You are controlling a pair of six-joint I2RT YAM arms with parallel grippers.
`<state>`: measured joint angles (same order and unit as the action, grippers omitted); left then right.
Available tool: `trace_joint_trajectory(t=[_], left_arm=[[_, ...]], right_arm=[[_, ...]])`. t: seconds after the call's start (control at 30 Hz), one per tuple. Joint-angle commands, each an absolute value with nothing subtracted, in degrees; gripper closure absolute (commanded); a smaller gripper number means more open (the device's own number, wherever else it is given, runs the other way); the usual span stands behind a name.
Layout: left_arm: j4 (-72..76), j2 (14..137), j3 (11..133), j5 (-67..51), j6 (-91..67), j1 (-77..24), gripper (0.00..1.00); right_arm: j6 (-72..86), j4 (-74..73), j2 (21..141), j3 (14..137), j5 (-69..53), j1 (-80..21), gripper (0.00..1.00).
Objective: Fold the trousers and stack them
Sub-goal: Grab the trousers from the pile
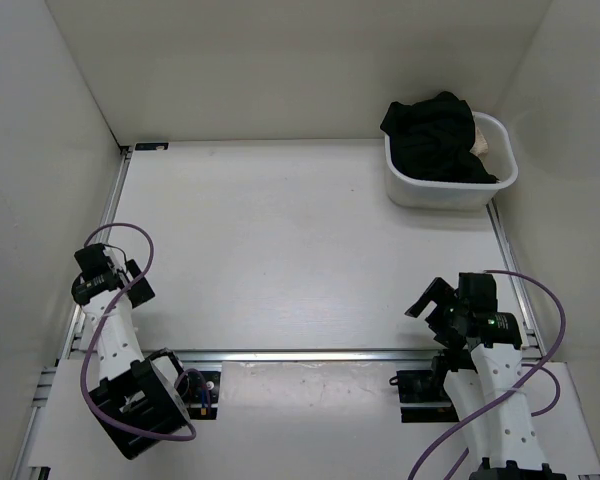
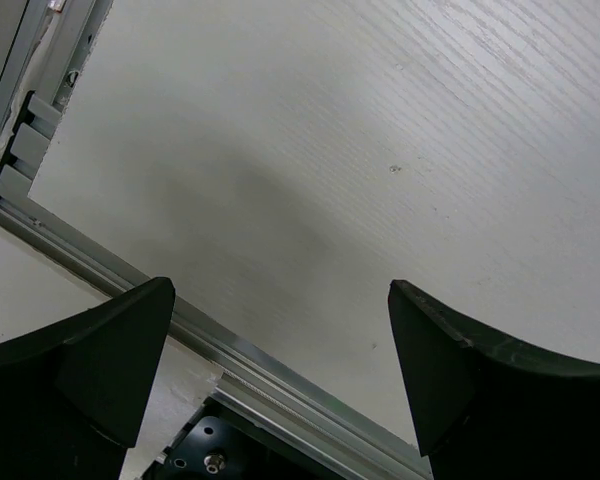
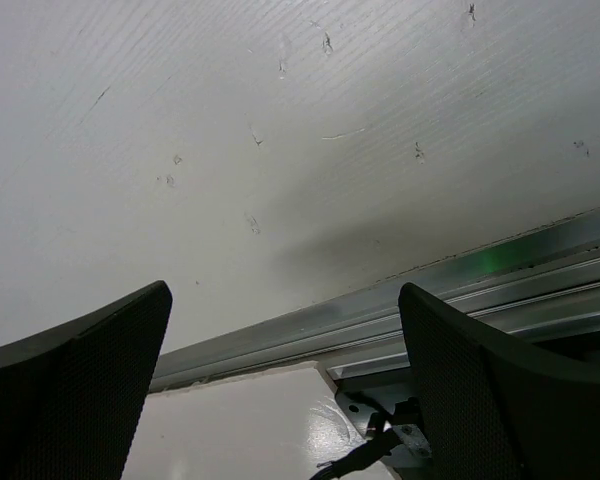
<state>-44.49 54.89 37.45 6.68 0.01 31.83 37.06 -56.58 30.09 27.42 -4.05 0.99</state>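
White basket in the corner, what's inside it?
Black trousers, bunched up, fill the white basket and spill over its far rim. A bit of beige cloth peeks out beside them. Whatever lies beneath is covered, so I cannot tell.

White wood-grain table [image 1: 280, 250], with fine scratches [image 3: 255, 135] near the right front. Metal rail [image 1: 310, 354] across the near edge. White basket [image 1: 440, 192] at the far right corner, close to the right wall. Beige cloth [image 1: 483, 145] inside at the right end, only a scrap showing. Plain white walls [image 1: 280, 60] on three sides. Small black bracket [image 1: 150, 146] at the far left corner.
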Motion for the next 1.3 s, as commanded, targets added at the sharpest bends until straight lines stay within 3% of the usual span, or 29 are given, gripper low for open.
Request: trace_joint_trajectory(t=[0.0,0.1,0.23,0.4,0.5,0.57,0.73,0.83,0.93,1.07,1.1,1.13,1.17,1.2,1.23,1.27], left_arm=[[-42.7,54.2,37.5,7.7,0.0,32.2,0.00],[-42.7,54.8,39.6,8.3,0.0,32.2,0.00],[-42.2,57.0,49.6,8.9,0.0,32.2,0.00],[-45.4,63.4,64.5,2.0,0.0,32.2,0.00],[-53.6,68.4,75.9,-15.1,0.0,32.2,0.00],[-54.7,69.7,77.8,-23.3,0.0,32.2,0.00],[-54.5,73.6,75.8,-28.6,0.0,32.2,0.00],[-55.0,75.8,76.4,-32.3,0.0,32.2,0.00],[-55.0,77.9,77.0,-32.5,0.0,32.2,0.00],[-55.0,80.3,78.1,-29.7,0.0,32.2,0.00],[-55.0,80.3,78.1,-29.7,0.0,32.2,0.00],[-55.0,80.3,78.1,-29.2,0.0,32.2,0.00],[-55.0,80.3,78.1,-29.2,0.0,32.2,0.00],[-55.0,80.3,78.1,-29.2,0.0,32.2,0.00],[-55.0,80.3,78.1,-29.2,0.0,32.2,0.00],[-55.0,80.3,78.1,-29.8,0.0,32.2,0.00]], right_arm=[[37.9,-67.9,29.8,28.6,-4.4,1.1,0.01],[33.1,-62.5,31.6,35.9,-11.1,1.1,0.01],[27.7,-56.0,39.5,55.2,-8.0,1.1,0.01],[20.6,-46.9,62.7,82.1,1.9,1.1,0.01],[19.3,-42.6,77.1,99.2,9.8,1.1,0.01],[17.8,-38.6,87.2,105.8,10.7,1.1,0.01],[12.7,-39.6,115.4,132.1,12.2,1.1,0.01],[9.2,-38.4,128.1,139.6,11.6,1.1,0.01],[9.1,-31.0,133.1,135.5,10.2,1.1,0.01],[12.0,-32.5,136.7,137.0,19.9,0.4,0.01],[11.3,-32.0,134.2,136.0,22.2,0.4,0.05],[10.0,-30.9,132.6,134.5,23.2,-0.3,0.17],[9.1,-28.5,130.9,131.9,23.2,-1.0,0.35],[8.3,-27.8,127.5,131.2,24.2,-1.0,0.84],[8.3,-27.8,125.7,131.2,25.6,-1.8,1.00],[8.3,-27.8,123.9,131.2,27.1,-2.9,1.00]])
